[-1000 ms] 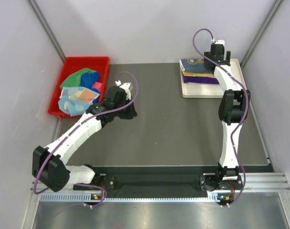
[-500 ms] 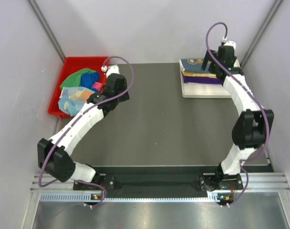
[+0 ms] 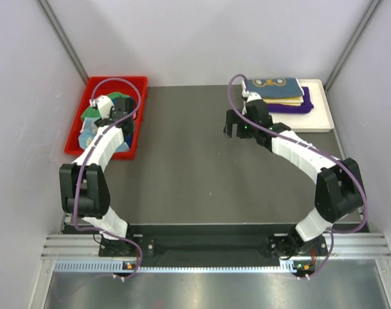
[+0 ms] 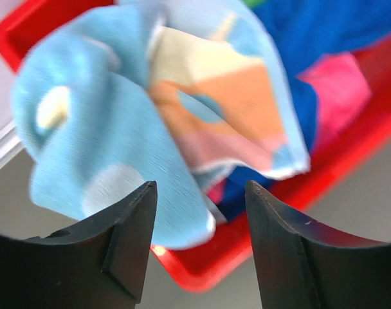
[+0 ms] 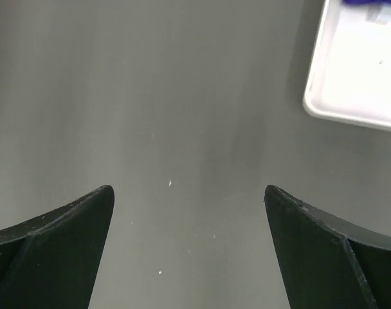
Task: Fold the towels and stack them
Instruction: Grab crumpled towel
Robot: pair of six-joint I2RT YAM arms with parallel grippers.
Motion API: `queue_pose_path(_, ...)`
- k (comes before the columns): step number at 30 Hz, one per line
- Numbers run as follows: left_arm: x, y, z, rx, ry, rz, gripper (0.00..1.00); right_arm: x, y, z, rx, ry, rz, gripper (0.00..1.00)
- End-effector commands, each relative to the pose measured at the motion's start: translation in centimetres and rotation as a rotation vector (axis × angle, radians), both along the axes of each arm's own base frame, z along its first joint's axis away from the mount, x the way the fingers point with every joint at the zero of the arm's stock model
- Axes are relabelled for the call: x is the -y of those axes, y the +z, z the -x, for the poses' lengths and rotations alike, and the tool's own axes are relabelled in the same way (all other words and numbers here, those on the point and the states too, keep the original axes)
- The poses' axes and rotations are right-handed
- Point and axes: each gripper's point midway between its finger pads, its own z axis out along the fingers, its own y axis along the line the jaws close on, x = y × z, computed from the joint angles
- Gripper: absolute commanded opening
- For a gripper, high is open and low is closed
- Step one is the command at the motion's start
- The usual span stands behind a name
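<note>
Loose towels lie in a heap in the red bin (image 3: 118, 80): a light-blue one with orange and pink patches (image 4: 118, 129) on top, a royal blue one (image 4: 324, 32), a pink one (image 4: 340, 84) and a green one (image 3: 90, 113). My left gripper (image 4: 200, 187) hangs open just above the bin's near corner, holding nothing. On the white tray (image 3: 318, 119) sits a folded stack: blue with a yellow print (image 3: 276, 84), then yellow (image 3: 282, 96), then purple (image 3: 289, 109). My right gripper (image 3: 233, 129) is open over the bare mat, left of the tray.
The dark grey mat (image 3: 195, 174) covers the table between bin and tray. The tray's corner (image 5: 356, 77) shows at the upper right of the right wrist view. Grey walls close in the left, right and back sides.
My left arm swung left from the mat to over the red bin and its jaws opened. My right arm drew back from the stack on the tray to the mat's middle.
</note>
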Motion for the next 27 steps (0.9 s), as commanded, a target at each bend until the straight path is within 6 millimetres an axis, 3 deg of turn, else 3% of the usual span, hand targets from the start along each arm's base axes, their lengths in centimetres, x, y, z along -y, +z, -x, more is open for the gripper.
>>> queue_pose_path(1,-1.8,-0.1,0.3,0.024,0.107,-0.011,0.63,-1.1,3.0,0.6,0.092,0.023,-0.071,1.0)
queue_pose_path(9,-4.8,-0.9,3.5,0.014,0.263,-0.044,0.75,-1.6,1.2,1.7,0.068,0.05,-0.074,1.0)
queue_pose_path(12,-5.0,-1.1,3.7,0.016,0.268,-0.037,0.76,-1.7,0.6,1.8,0.058,0.059,-0.073,1.0)
queue_pose_path(14,-6.4,-1.9,4.3,-0.001,0.303,-0.023,0.77,-1.9,0.4,1.9,0.052,0.067,-0.074,1.0)
queue_pose_path(18,-6.4,-3.6,3.8,-0.013,0.282,0.02,0.76,-2.3,0.2,2.1,0.051,0.077,-0.075,1.0)
queue_pose_path(21,-6.3,-3.6,3.3,0.013,0.272,0.042,0.61,-2.5,0.3,2.2,0.053,0.085,-0.066,1.0)
queue_pose_path(22,-6.2,-3.2,2.8,0.044,0.264,0.051,0.52,-2.5,0.3,2.2,0.056,0.085,-0.064,1.0)
queue_pose_path(23,-5.7,-2.7,2.6,0.07,0.237,0.072,0.31,-2.5,0.3,2.3,0.057,0.086,-0.059,1.0)
queue_pose_path(24,-5.6,-2.4,2.5,0.085,0.227,0.077,0.17,-2.5,0.4,2.3,0.062,0.084,-0.056,1.0)
queue_pose_path(26,-5.4,-0.7,2.4,0.141,0.209,0.091,0.0,-2.4,0.4,2.2,0.061,0.081,-0.054,1.0)
queue_pose_path(27,-5.3,-0.3,2.4,0.149,0.2,0.092,0.0,-2.5,0.6,2.2,0.066,0.083,-0.052,1.0)
